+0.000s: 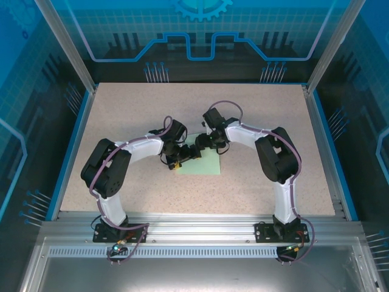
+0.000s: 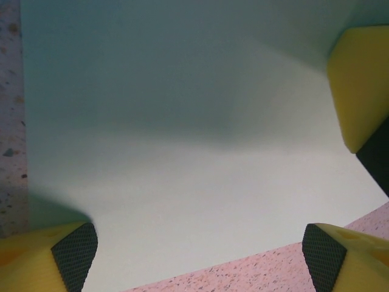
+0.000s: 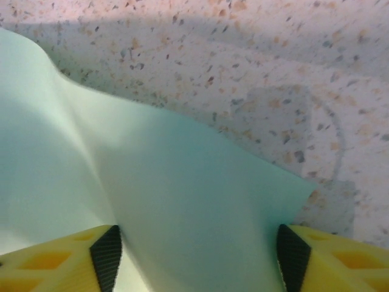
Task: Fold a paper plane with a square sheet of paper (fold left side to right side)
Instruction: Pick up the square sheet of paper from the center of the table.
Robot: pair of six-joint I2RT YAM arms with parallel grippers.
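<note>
The square sheet of paper is pale mint green and lies at the middle of the table, partly under both grippers. My left gripper presses down over its left part. In the left wrist view the sheet spreads wide, and the left gripper is open, its fingertips far apart over the near edge. My right gripper is at the sheet's far edge. In the right wrist view the sheet bulges up in a soft ridge, and the right gripper stands open astride it.
The speckled tabletop has free room on every side of the sheet. A yellow finger of the other gripper juts in at the right of the left wrist view. Aluminium frame posts and blue panels ring the table.
</note>
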